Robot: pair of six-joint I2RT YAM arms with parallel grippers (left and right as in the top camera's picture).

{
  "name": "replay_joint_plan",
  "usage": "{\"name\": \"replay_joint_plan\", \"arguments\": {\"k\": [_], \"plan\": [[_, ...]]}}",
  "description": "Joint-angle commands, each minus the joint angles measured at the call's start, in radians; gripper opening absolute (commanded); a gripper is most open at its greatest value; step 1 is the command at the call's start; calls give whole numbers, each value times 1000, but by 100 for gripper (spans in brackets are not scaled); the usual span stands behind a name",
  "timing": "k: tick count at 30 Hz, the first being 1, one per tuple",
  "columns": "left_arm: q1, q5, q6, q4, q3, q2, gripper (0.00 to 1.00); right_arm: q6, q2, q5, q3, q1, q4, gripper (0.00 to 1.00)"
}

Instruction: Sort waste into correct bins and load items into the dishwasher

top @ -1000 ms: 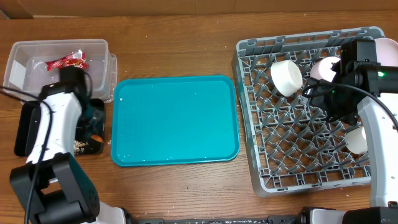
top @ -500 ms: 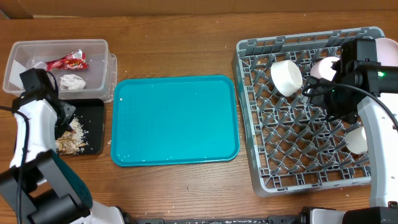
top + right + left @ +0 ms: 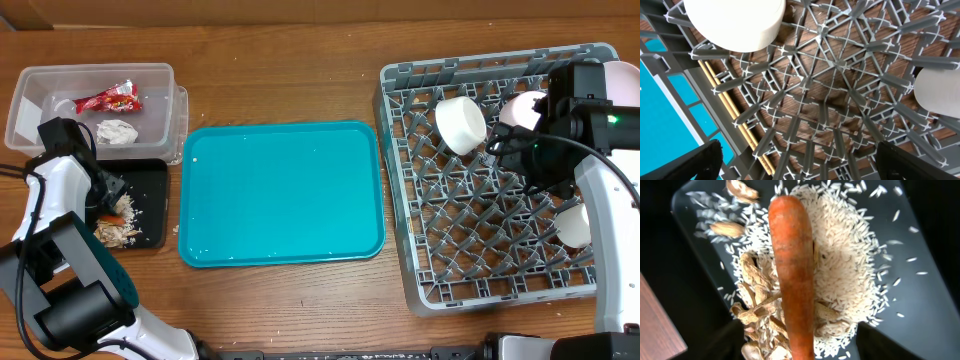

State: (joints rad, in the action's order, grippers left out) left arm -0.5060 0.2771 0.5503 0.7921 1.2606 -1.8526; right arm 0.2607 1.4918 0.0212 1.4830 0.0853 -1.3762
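L wrist cam only: carrot (image 3: 792,270) fills mid-frame, lengthwise top to bottom, over a heap of rice (image 3: 845,260); beige scraps (image 3: 752,307) to its left; all within the black tray (image 3: 935,325); overhead gives only an orange fleck there.

R wrist cam only: chopsticks (image 3: 732,115) lie side by side in the grid of the dish rack (image 3: 840,65), near its wall, below the cup (image 3: 735,22) in frame; overhead doesn't resolve them.

Overhead only: clear tub (image 3: 30,105) w/ red wrapper (image 3: 106,98) and tissue (image 3: 117,132) inside, just on the far side of the black tray; teal tray (image 3: 282,192) mid-table, between bins and rack; pink bowl (image 3: 520,108) and white bowl (image 3: 573,226) in rack, partly under R arm.

Surface: brown wood table (image 3: 300,80); wood grain shows through rack floor in R wrist view; room: only a thin pale strip past far table edge, too little to identify.

Left gripper (image 3: 105,195) sits over the black tray's left part, above the rice; carrot's lower end runs off frame bottom between two dark blurred finger shapes that seem wider apart than the carrot; gripped or just lying on rice, can't tell.

Right gripper (image 3: 797,152) over rack; fingers spread wide at the frame's lower corners, holding nothing; cup up-left of it, white bowl to its right.
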Motion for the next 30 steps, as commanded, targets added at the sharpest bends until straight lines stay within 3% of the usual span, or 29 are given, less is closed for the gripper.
{"name": "replay_joint_plan", "arguments": {"k": [1,9,12,15,17,23,25,26,30], "plan": [[-6,10,-61,50,86,3,85,-3,-3,-4,10,2,6,100],[40,-172,-164,296,364,16,91,-31,-3,62,10,0,73,100],[126,-261,-229,355,448,35,95,-138,-2,246,10,0,154,100],[231,-332,-374,396,489,38,100,-230,14,361,10,0,186,100],[344,-322,-424,516,504,38,100,-247,46,367,10,0,139,100],[438,-341,-378,820,504,38,100,-200,69,220,10,1,-11,100],[451,-348,-377,886,503,39,95,-182,67,180,10,1,-40,100],[456,-352,-375,898,499,44,91,-182,65,161,10,1,-54,100],[494,-364,-362,864,432,143,90,-183,15,121,-7,1,-53,100]]}}
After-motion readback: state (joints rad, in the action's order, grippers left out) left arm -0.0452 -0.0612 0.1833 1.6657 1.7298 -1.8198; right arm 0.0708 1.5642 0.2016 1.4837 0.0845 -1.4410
